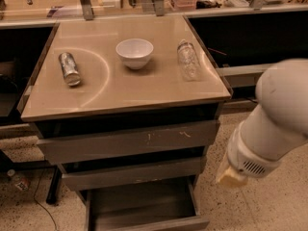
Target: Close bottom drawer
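Grey metal bottom drawer (144, 203), lowest of cabinet's three: pulled well out toward camera, shallow tray exposed, flat front at picture's lower edge. Closing not begun; whole push left. Long axis left-right, front faces camera. Gripper (231, 176) hangs right of drawer, apart from it, under bulky white arm (279, 114); open or closed, cannot tell.

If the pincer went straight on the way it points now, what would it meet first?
Probably the speckled floor just beside the open grey metal bottom drawer: the pincer hangs low beside the cabinet, pointing down-left. Depth is unclear.
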`<state>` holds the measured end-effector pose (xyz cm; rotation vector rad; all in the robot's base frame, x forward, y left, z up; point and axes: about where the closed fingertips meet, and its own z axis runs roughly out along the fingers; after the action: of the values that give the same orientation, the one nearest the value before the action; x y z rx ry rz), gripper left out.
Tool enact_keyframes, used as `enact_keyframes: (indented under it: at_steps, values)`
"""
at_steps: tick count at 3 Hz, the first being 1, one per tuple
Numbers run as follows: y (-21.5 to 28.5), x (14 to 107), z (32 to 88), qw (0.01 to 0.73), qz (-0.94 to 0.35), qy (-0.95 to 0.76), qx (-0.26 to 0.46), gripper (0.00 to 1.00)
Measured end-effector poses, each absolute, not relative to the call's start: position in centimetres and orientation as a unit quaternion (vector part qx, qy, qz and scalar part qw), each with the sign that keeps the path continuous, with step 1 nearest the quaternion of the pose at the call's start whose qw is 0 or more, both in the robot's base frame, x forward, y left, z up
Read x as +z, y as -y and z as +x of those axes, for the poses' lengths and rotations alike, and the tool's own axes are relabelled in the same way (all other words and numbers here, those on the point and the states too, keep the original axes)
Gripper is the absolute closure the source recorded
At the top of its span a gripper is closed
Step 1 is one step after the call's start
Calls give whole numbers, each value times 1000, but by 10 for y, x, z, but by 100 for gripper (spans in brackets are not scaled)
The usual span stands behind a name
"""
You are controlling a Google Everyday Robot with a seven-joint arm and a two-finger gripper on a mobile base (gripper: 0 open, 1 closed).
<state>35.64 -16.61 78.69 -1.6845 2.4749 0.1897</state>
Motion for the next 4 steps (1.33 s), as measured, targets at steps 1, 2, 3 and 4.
enact_keyframes:
  at_steps: [1, 2, 3, 4]
  values:
    - [170, 755, 333, 38, -558, -826, 75, 100]
    - [170, 756, 332, 37, -558, -826, 75, 100]
    - [154, 716, 318, 29, -557, -824, 99, 100]
    - [118, 621, 292, -8, -550, -821, 154, 100]
